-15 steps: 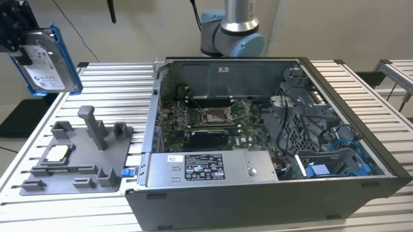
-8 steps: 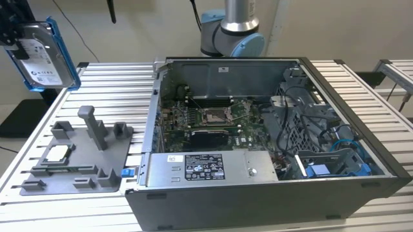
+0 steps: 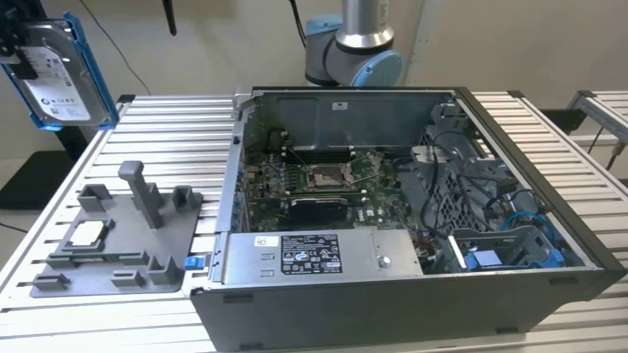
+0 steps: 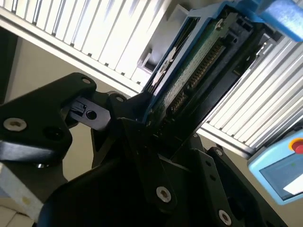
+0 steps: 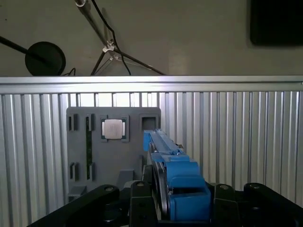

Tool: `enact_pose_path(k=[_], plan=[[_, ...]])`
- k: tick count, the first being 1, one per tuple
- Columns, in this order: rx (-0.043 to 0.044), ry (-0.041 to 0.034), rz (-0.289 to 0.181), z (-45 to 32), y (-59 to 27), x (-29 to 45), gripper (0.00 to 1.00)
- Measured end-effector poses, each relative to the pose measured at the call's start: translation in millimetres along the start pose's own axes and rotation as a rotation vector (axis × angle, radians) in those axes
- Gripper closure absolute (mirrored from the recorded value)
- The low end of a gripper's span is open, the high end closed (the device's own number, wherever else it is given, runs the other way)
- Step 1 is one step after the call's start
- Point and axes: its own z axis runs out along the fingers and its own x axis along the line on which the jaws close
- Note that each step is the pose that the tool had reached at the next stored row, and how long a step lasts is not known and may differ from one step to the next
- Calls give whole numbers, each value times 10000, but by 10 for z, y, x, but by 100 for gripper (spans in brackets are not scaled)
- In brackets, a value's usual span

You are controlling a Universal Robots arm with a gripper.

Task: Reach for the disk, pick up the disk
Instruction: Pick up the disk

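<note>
**While the disk hangs clamped in the tool, the pick-up looks done**

Because the flat silver-grey hard-drive disk (image 3: 61,73), with its white label and blue plastic frame, hangs in the air with nothing under it, the reaching step is judged over and the pick-up as good as complete. The black-fingered tool (image 4: 161,124) is closed on the disk. In both wrist views its dark fingers (image 5: 137,191) press the two broad faces, with the drive edge-on between them.

Relative to the open grey metal computer case (image 3: 393,312), the disk is high up and well off to the exterior view's left. It stands nearly upright, label towards that camera, well above the ribbed aluminium surface (image 3: 147,118).

On the surface, just beside the case on that same side, lies a grey plastic fixture plate (image 3: 108,283). A small square silver chip (image 5: 113,128) sits in one of its pockets.

The silver arm (image 3: 358,44) with pale blue joint caps rises behind the case. Any further move would call for a firm clamp and height over the plate's upright posts, as a slip would drop the drive onto them.
</note>
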Motion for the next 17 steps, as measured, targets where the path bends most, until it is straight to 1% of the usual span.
enact_pose_path(k=[9,17], plan=[[1,0,0,-174,2,-13,100],[1,0,0,-292,4,-22,100]])
